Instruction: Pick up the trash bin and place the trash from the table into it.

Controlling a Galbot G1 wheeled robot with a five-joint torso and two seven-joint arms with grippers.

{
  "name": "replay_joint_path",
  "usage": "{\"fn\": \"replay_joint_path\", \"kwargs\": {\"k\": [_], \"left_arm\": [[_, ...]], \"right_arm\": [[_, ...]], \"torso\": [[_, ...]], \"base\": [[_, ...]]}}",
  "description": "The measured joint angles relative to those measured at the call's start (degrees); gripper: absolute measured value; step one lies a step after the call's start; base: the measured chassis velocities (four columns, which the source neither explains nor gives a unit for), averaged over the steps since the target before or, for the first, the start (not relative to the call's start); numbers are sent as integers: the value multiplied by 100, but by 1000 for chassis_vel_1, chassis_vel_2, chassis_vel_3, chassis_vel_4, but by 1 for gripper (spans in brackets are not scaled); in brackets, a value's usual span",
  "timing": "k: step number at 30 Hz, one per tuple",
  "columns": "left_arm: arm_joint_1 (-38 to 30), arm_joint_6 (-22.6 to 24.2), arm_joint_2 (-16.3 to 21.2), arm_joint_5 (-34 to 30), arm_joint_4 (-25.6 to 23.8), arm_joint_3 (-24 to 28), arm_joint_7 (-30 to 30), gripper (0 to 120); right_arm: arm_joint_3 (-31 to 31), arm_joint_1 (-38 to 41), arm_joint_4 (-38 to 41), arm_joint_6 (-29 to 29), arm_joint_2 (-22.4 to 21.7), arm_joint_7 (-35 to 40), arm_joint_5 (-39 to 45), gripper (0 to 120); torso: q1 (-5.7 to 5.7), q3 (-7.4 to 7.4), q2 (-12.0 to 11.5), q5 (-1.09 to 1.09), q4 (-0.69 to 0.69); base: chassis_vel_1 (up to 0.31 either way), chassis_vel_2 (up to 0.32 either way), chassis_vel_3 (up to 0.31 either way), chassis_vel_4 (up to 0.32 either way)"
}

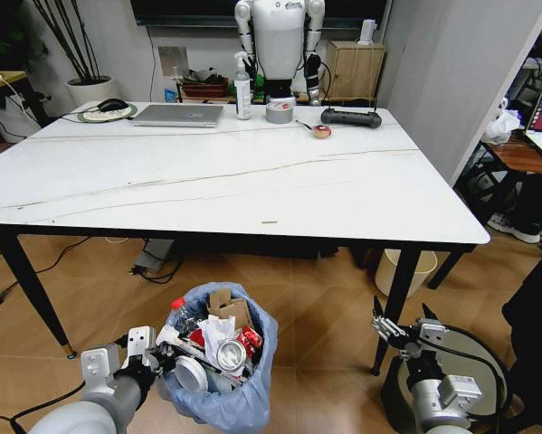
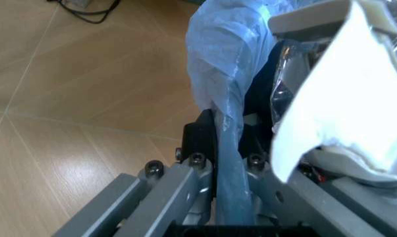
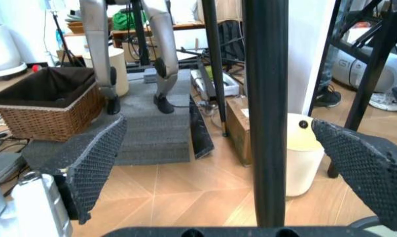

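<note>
The trash bin (image 1: 243, 398), lined with a crinkled light-blue bag, stands low in front of me below the table's front edge. It is filled with trash: torn brown cardboard (image 1: 229, 307), white papers (image 1: 216, 333), a crushed red can (image 1: 249, 341) and a paper cup (image 1: 191, 372). My left gripper (image 1: 165, 357) is shut on the bin's near-left rim. In the left wrist view, its fingers (image 2: 199, 136) pinch the blue bag (image 2: 228, 89), with white paper (image 2: 346, 103) beside them. My right gripper (image 1: 402, 318) hangs open by the table's front right leg (image 1: 399, 294). The white table (image 1: 207, 176) spreads ahead.
At the table's far edge lie a silver laptop (image 1: 178, 115), a spray bottle (image 1: 243, 88), a grey tape roll (image 1: 280, 111), a black device (image 1: 350, 117) and a small round item (image 1: 322, 131). A cream bin (image 3: 304, 153) stands under the table beyond the black leg (image 3: 267, 113). A wicker basket (image 3: 47, 106) sits farther back.
</note>
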Motion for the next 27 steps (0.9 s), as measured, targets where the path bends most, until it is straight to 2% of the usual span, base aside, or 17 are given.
{"fn": "replay_joint_path", "kwargs": {"k": [18,27], "left_arm": [[111,0,-56,38,15,-27,-20,0],[141,0,-114,-3,204,-336,34,0]], "right_arm": [[-55,6,-76,-11,48,66,-11,100],[-107,63,-133,5,53,64,-9,100]], "torso": [[-153,-244,-399,0,0],[-231,-386,-617,1,0]], "base": [[0,0,0,0],[0,0,0,0]]}}
